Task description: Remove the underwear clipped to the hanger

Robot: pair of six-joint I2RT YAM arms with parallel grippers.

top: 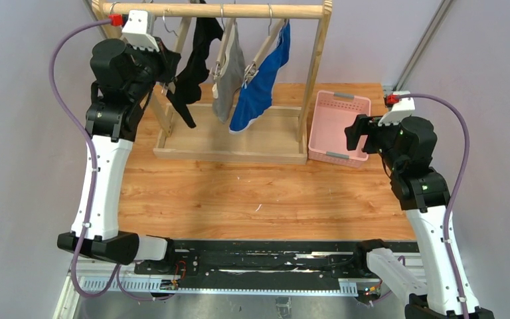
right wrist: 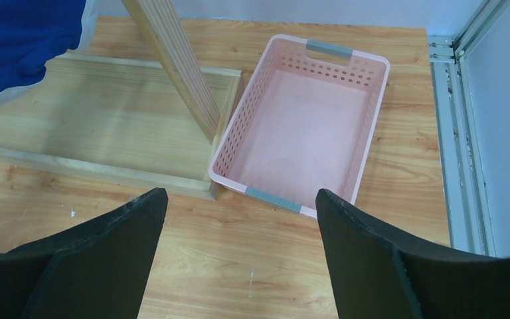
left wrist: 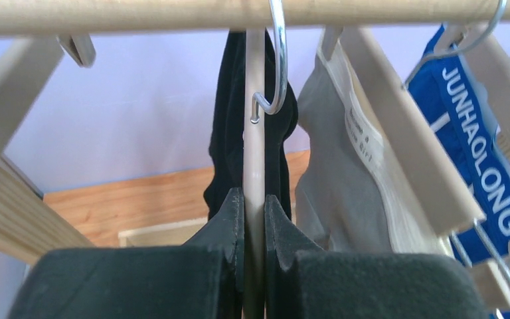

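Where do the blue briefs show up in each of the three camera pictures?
Top external: the blue briefs hang rightmost on the wooden rack, upper middle.
Left wrist: at the right edge, waistband lettering showing, under the rack's rail.
Right wrist: top left corner, beside the rack's slanted post.
Shared landmark: the wooden rack.

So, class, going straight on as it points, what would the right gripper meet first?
Probably the back wall, beyond the pink basket; the open right gripper points nearly level at it, though depth is unclear.

3 briefs (blk [top: 198, 56], gry [top: 229, 80], blu [top: 259, 93]), 4 hangers [top: 267, 41], 1 rack [top: 239, 10], 1 basket [top: 337, 126]
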